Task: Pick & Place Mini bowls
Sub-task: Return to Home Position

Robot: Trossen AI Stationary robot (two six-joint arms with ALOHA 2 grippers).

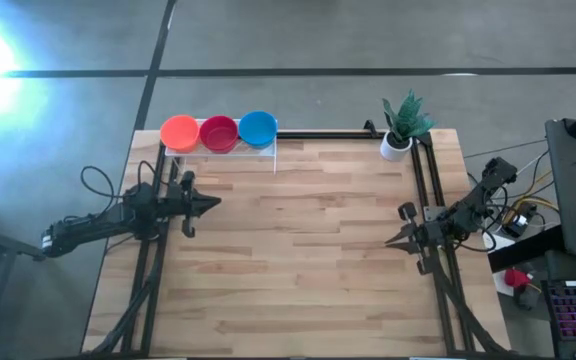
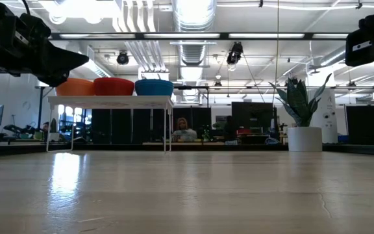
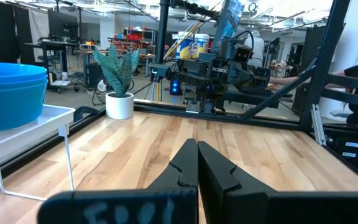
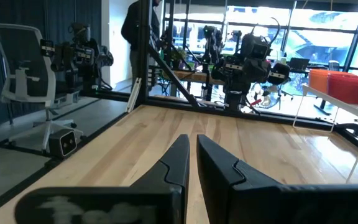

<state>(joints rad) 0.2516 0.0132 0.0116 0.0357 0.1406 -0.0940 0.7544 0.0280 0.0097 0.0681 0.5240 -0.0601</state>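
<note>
Wood tabletop between left gripper, right gripper; bowls far back

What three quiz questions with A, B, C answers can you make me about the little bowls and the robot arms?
1. Where do the mini bowls stand?
A. on the floor
B. on the white rack
C. on a plate

2. Which colour is in the middle of the row?
A. red
B. orange
C. blue

3. What do the left pincer and the right pincer hold?
A. a blue bowl each
B. one red bowl between them
C. nothing

Answers:
1 B, as the bowls sit in a row on the rack at the far edge of the table.
2 A, as the red bowl sits between the orange bowl and the blue bowl.
3 C, as each pincer hovers shut and empty over its own side of the table.
</note>
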